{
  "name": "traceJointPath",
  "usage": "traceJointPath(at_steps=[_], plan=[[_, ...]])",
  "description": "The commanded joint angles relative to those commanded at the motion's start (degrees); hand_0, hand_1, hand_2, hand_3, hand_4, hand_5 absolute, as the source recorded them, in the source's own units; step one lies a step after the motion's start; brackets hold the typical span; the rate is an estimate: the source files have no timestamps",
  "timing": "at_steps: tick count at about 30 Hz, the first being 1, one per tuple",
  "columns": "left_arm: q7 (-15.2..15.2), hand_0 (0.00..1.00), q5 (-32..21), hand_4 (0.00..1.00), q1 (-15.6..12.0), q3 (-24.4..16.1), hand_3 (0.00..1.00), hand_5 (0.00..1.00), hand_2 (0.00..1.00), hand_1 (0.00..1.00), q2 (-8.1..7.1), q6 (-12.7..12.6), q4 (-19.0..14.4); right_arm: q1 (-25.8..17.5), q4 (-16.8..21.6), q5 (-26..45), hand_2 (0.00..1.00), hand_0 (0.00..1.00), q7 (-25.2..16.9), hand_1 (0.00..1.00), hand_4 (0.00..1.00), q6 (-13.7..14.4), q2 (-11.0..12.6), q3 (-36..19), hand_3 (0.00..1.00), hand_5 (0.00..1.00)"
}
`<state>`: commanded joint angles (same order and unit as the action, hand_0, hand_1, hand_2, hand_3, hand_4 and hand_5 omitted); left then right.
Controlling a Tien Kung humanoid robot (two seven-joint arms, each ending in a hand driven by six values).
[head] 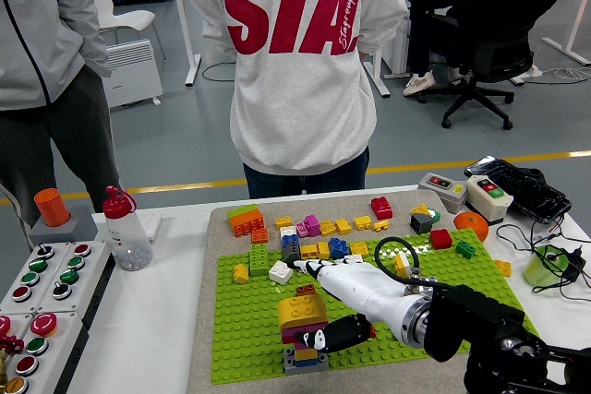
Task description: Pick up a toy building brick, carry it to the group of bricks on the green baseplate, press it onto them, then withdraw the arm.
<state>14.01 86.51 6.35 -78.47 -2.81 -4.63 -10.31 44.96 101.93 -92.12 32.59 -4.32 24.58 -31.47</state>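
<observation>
Several things stand at the far left of the white table [157, 311]: a button box [42, 288] with red and green buttons (an orange cup [52, 207] sits behind it) and a clear bottle [127, 231] with a red cap; what the bottle holds cannot be told. Next comes the green baseplate [249, 339] on a grey mat [205, 320]. Loose bricks [319, 228] in orange, yellow, pink, blue and red lie in rows along the plate's far edge and on the mat beyond it. Near the plate's front edge stands the brick stack [302, 331], layered from a grey base through blue and dark red up to a yellow brick on top, with a small red-brown piece at its far side. The right hand [343, 306] reaches in from the lower right, its white back upward; a dark thumb presses against the stack's right side while the white fingers [309, 270] stretch out over the plate just behind the top. Whether it holds a brick of its own cannot be told. Further right, a switch unit [466, 193] and a green cup [545, 265] sit off the mat. Behind the table stands a person in a grey sweatshirt [300, 71].
</observation>
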Motion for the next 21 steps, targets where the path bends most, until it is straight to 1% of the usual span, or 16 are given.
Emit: traceJointPath(at_steps=[4, 8, 11, 12, 14, 17, 18, 21], plan=[[0.0, 0.652, 0.1, 0.278, 0.1, -0.2, 0.572, 0.998, 0.672, 0.688, -0.01, 0.0, 0.0, -0.3, 0.0, 2.4, 0.998, 0.989, -1.7, 0.924, 0.756, 0.4, 0.3, -1.3, 0.998, 0.424], [0.0, 0.653, 0.2, 0.279, 0.2, -0.3, 0.572, 0.998, 0.672, 0.688, -0.03, 0.0, 0.0, -0.6, 0.0, 4.6, 0.998, 0.982, -4.1, 0.924, 0.77, 2.0, 0.7, -2.7, 0.998, 0.435], [0.0, 0.653, 0.2, 0.279, 0.4, -0.4, 0.572, 0.998, 0.672, 0.688, -0.03, 0.0, 0.0, -1.2, 0.0, 6.5, 0.998, 0.982, -7.2, 0.924, 0.77, 4.9, 1.2, -4.0, 0.998, 0.435], [0.0, 0.652, 0.2, 0.279, 0.4, -0.4, 0.572, 0.998, 0.672, 0.688, -0.03, 0.0, 0.0, -1.4, 0.0, 6.8, 0.942, 0.94, -8.5, 0.891, 0.738, 6.2, 1.5, -4.3, 0.907, 0.434], [0.0, 0.652, 0.2, 0.279, 0.5, -0.5, 0.572, 0.998, 0.672, 0.688, -0.03, 0.0, 0.0, -1.8, 0.0, 7.2, 0.942, 0.94, -11.0, 0.891, 0.738, 8.9, 1.8, -4.7, 0.907, 0.434], [-0.1, 0.652, 0.2, 0.279, 0.5, -0.5, 0.572, 0.998, 0.672, 0.688, -0.03, 0.0, 0.0, -2.5, 0.0, 4.4, 0.942, 0.94, -15.2, 0.891, 0.738, 13.3, 2.6, -4.8, 0.907, 0.434], [-0.1, 0.653, 0.2, 0.278, 0.6, -0.5, 0.572, 0.998, 0.673, 0.688, -0.03, 0.0, 0.0, -2.8, 0.0, 3.1, 0.662, 0.727, -16.7, 0.703, 0.452, 14.9, 2.9, -4.9, 0.602, 0.287], [0.0, 0.653, 0.3, 0.278, 0.6, -0.6, 0.572, 0.998, 0.673, 0.688, -0.02, 0.1, 0.0, -3.4, 0.0, -0.5, 0.662, 0.727, -21.1, 0.703, 0.452, 19.1, 3.9, -4.7, 0.602, 0.287]])
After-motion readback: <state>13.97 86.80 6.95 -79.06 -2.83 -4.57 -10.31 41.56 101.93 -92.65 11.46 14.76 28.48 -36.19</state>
